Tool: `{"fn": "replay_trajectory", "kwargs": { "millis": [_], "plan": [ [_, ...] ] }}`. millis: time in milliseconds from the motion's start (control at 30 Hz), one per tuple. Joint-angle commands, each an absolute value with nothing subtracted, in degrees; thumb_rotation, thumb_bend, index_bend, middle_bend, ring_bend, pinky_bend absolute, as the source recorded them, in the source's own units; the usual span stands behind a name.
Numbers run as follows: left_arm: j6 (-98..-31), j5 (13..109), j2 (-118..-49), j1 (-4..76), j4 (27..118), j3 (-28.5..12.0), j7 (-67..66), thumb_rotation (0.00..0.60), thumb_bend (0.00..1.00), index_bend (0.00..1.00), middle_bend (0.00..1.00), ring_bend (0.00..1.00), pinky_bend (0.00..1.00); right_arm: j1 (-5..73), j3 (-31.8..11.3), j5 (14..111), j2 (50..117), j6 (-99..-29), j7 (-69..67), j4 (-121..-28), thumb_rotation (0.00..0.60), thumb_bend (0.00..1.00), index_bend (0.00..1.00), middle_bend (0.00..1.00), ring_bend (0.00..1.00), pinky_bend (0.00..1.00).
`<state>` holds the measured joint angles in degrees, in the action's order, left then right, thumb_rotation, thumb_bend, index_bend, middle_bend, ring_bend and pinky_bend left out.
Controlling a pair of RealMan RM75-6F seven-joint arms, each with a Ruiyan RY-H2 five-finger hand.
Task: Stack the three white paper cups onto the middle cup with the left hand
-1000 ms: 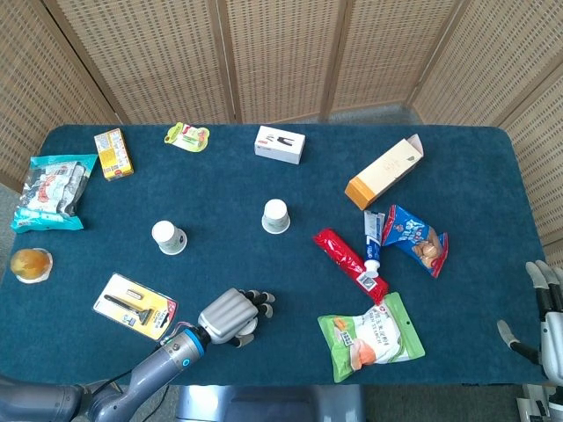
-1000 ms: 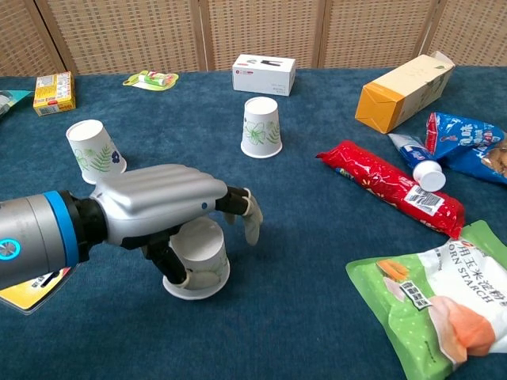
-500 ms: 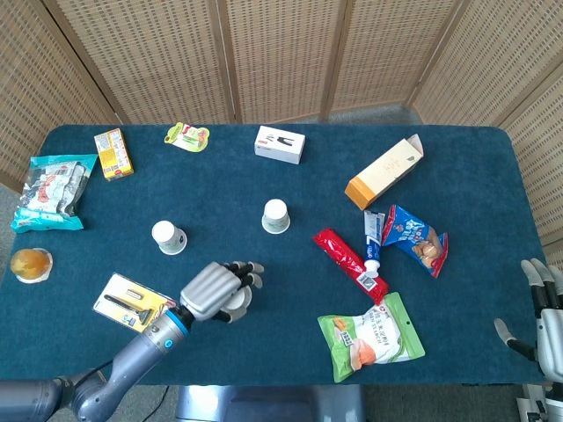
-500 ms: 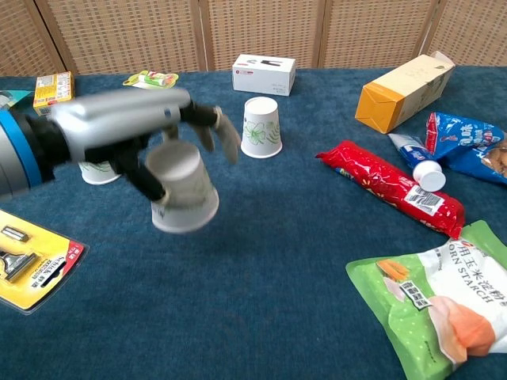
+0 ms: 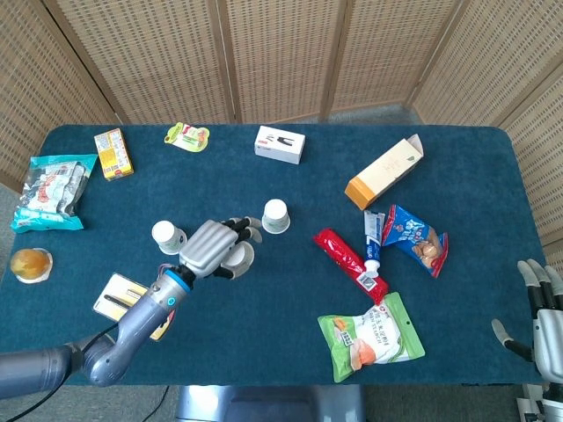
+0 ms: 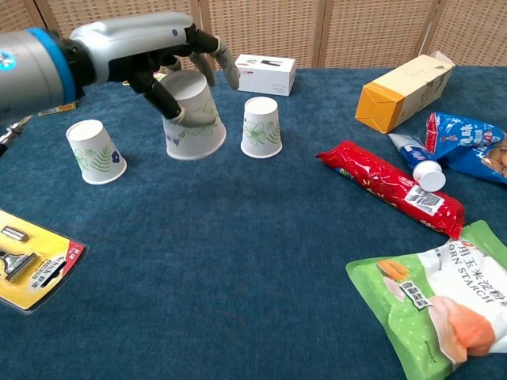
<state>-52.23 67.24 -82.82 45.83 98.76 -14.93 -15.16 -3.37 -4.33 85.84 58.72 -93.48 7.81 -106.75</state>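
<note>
The left hand (image 6: 162, 47) gripped one paper cup (image 6: 192, 117) upside down, its fingers wrapped round the base, and held it in the air above the worktop (image 6: 261, 261). It hung between the other two cups: the left cup (image 6: 94, 152) and the cup by the white box (image 6: 261, 127), both standing mouth-down on the cloth. This looked like the carrying step of a first stacking. Which standing cup counts as the middle one I cannot tell; the next move would call for centring the held cup's mouth over it, then lowering straight. The right hand (image 5: 544, 318) hung at the worktop's edge, fingers spread, holding nothing
</note>
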Motion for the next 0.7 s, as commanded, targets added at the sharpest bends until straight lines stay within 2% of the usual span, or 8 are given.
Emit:
{"fn": "replay_trajectory", "kwargs": {
  "millis": [33, 700],
  "plan": [
    [-50.7, 65.0, -84.4, 48.3, 95.7, -16.7, -14.6, 0.6, 0.35, 0.33, 0.24, 0.29, 0.55, -3.6, -4.3, 85.7, 58.7, -93.7, 7.9, -106.8, 0.586, 0.28, 0.0, 0.08, 0.0, 0.33],
    [-43.4, 60.4, -96.8, 61.5, 71.2, -22.6, -7.3, 0.6, 0.35, 0.34, 0.24, 0.29, 0.53, -4.8, -4.7, 83.8, 57.4, -94.6, 7.5, -108.3, 0.589, 0.28, 0.0, 0.08, 0.0, 0.33]
  ]
}}
